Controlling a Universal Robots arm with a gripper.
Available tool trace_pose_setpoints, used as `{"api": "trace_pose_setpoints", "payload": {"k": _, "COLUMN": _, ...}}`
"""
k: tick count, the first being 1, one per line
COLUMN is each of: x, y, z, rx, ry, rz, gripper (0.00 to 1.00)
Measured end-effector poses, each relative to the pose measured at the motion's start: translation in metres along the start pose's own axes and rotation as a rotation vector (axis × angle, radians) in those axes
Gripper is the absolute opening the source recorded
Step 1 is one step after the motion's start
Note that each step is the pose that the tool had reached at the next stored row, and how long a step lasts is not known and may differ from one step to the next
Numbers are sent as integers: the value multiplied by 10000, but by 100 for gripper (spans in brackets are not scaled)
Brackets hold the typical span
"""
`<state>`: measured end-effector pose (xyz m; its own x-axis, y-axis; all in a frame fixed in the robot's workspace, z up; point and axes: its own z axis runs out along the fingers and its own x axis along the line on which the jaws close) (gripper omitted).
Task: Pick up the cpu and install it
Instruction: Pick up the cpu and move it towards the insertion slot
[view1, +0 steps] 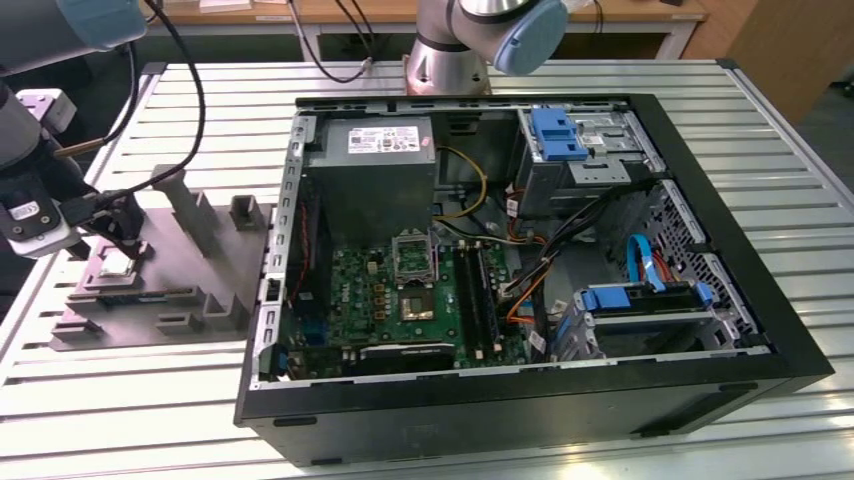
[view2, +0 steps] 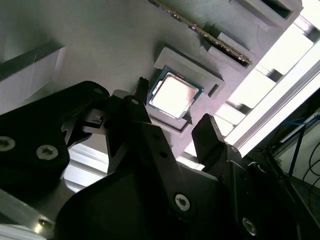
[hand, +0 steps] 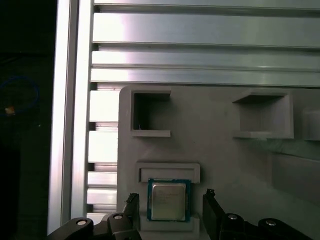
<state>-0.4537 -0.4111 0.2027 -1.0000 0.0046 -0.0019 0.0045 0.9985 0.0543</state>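
One slatted table (view1: 134, 420) holds grey fixture plate (view1: 200, 270) and open PC case (view1: 534, 400); end effector (hand: 171, 196) spread open around the cpu (hand: 168, 202), gripping nothing.

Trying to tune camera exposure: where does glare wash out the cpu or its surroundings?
Second wrist view: the cpu lid glares almost white, and the table slats beside the grey tray are blown out. First wrist view: the cpu is evenly lit, while the table slats carry bright bands. Exterior view: uneven light, white glare on the cpu lid and the table slats.
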Motion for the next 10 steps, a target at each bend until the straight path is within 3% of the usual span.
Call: {"api": "trace_pose_setpoints", "payload": {"k": 10, "x": 19, "y": -1, "z": 64, "rx": -1, "ry": -9, "rz": 160, "gripper": 62}}
